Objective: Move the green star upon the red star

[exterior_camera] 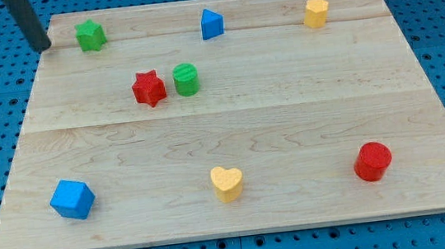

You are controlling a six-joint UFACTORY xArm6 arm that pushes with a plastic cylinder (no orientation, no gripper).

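The green star [90, 35] lies near the view's top left corner of the wooden board. The red star [149, 88] lies below and to the right of it, with a green cylinder [186, 78] close on its right. My tip [44, 46] stands at the board's top left edge, a short way left of the green star and not touching it.
A blue triangular block [211, 24] and a yellow hexagonal block [316, 13] lie along the top. A blue cube [72, 198], a yellow heart [227, 183] and a red cylinder [372, 161] lie along the bottom. The board [287, 109] rests on a blue perforated surface.
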